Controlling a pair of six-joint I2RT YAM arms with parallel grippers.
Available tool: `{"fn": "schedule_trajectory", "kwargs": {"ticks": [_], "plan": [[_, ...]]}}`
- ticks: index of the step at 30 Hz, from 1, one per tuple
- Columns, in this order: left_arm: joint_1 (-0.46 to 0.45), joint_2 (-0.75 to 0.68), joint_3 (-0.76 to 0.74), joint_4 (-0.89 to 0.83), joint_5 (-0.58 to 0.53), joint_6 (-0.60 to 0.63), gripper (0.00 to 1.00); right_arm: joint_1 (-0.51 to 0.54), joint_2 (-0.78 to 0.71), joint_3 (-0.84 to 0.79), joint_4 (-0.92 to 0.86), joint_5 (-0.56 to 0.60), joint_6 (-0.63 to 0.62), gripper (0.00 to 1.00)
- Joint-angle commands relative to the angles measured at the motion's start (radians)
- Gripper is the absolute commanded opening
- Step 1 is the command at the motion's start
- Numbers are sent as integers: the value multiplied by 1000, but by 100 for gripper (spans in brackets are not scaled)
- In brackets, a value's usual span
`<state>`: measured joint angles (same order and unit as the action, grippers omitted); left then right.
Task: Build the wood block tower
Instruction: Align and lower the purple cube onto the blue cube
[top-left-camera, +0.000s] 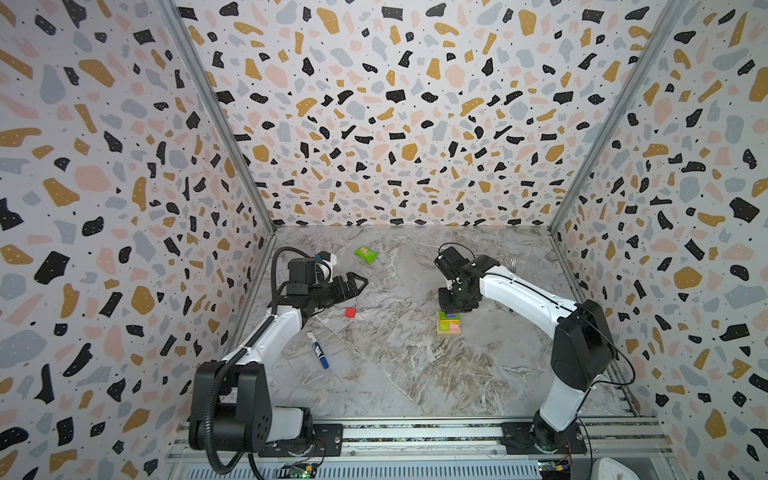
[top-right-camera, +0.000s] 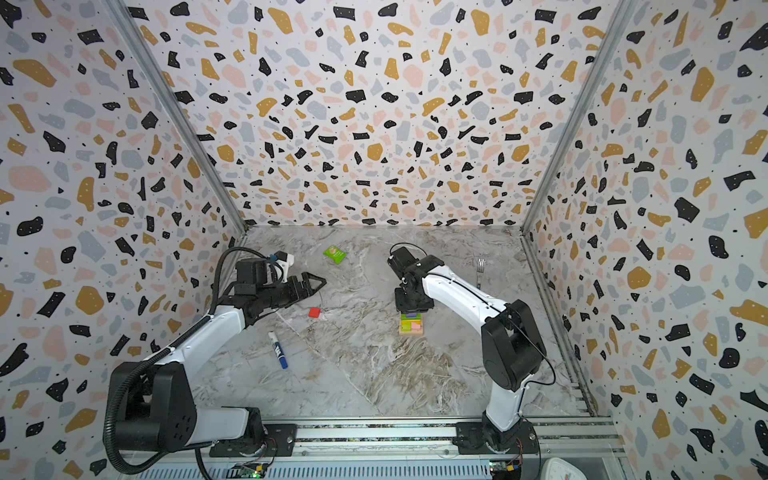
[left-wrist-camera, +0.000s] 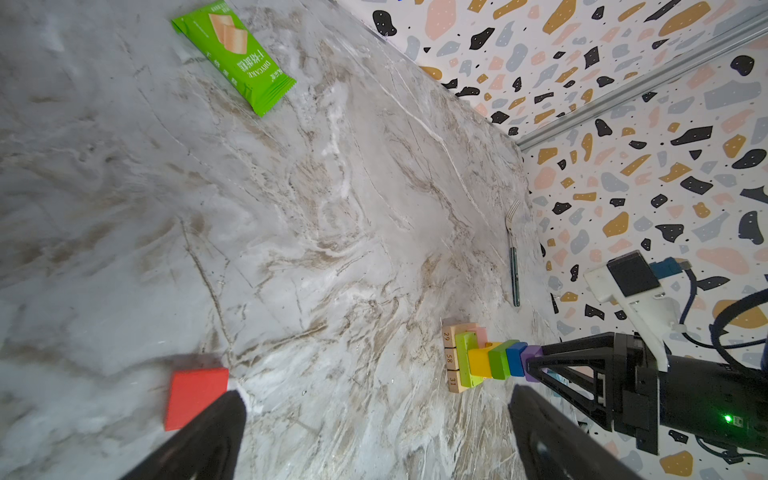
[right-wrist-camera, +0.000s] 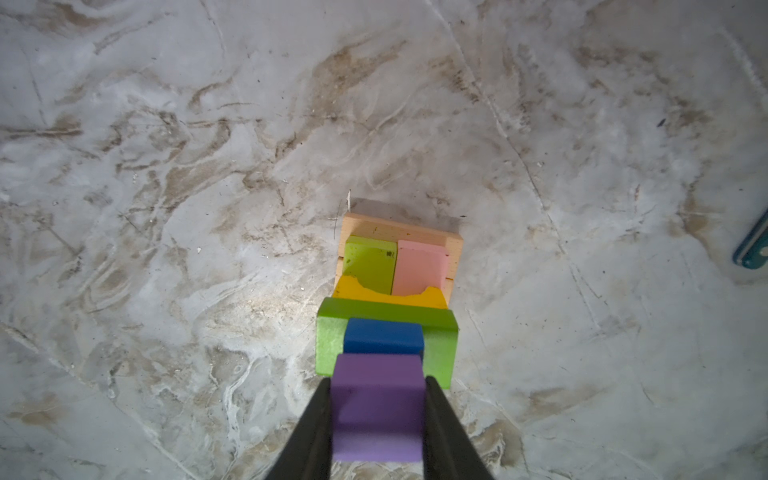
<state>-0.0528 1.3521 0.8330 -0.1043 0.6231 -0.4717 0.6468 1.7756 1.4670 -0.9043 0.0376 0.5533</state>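
Note:
The tower (top-left-camera: 449, 325) stands right of centre in both top views (top-right-camera: 410, 325). Its layers are tan bars (right-wrist-camera: 399, 228), lime (right-wrist-camera: 370, 262) and pink (right-wrist-camera: 419, 266) bars, a yellow arch (right-wrist-camera: 390, 297), a dark green bar (right-wrist-camera: 332, 336) and a blue cube (right-wrist-camera: 384, 336). My right gripper (right-wrist-camera: 378, 386) hangs straight over the tower, shut on a purple cube (right-wrist-camera: 378, 407) that meets the blue cube's top (left-wrist-camera: 516, 358). A red cube (top-left-camera: 350, 312) lies alone on the table, close beside one finger (left-wrist-camera: 216, 419) of my left gripper (left-wrist-camera: 374, 399). That gripper is open and empty, hovering just behind the cube (top-left-camera: 360, 286).
A green snack packet (top-left-camera: 366, 254) lies near the back wall. A blue-capped marker (top-left-camera: 318, 350) lies in front of the red cube. A fork (top-right-camera: 480, 270) lies by the right wall, behind the right arm. Patterned walls close in three sides.

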Motion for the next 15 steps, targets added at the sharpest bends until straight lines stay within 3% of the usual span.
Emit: {"fn": "schedule_trajectory", "kwargs": {"ticks": [1, 15], "plan": [[-4, -28, 7, 12, 10, 13, 100, -4, -16, 27, -12, 10, 9, 23], [-4, -25, 7, 12, 11, 13, 100, -4, -6, 25, -8, 10, 4, 30]]}}
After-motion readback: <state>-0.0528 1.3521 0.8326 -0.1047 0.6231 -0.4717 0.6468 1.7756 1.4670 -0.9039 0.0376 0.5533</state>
